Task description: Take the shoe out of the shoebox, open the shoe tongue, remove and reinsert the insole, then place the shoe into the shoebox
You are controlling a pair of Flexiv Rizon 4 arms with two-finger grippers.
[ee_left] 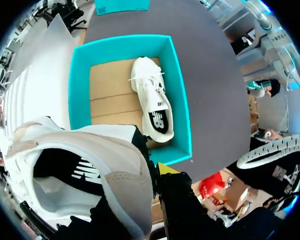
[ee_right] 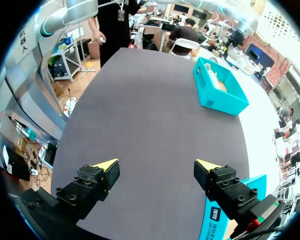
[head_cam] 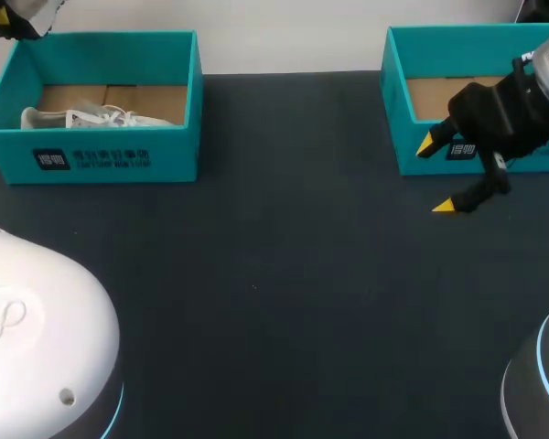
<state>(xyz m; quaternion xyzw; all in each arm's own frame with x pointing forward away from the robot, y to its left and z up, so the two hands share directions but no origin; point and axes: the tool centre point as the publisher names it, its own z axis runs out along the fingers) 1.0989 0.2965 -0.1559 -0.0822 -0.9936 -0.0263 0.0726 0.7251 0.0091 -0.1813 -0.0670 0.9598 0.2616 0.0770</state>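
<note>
My left gripper [ee_left: 152, 172] is shut on a white and beige shoe [ee_left: 80, 170] with a black lining, held high above the left teal shoebox [ee_left: 180, 100]. One finger is hidden behind the shoe. A second white shoe [ee_left: 152, 100] lies on the cardboard floor of that box. In the head view the left gripper [head_cam: 7, 23] sits at the far left corner above the box [head_cam: 91, 155], where the white shoe [head_cam: 91, 117] lies. My right gripper [head_cam: 435, 176] stands open with nothing in it, in front of the right teal box [head_cam: 398, 101]; its spread fingers [ee_right: 107, 167] hang over bare dark table.
The right teal box [ee_right: 217, 220] is close beside my right gripper [ee_right: 156, 167]. The left box [ee_right: 217, 92] shows far across the table. Parts of my arms show at the near left [head_cam: 37, 338] and near right [head_cam: 540, 384]. The dark tabletop [head_cam: 274, 274] lies between them.
</note>
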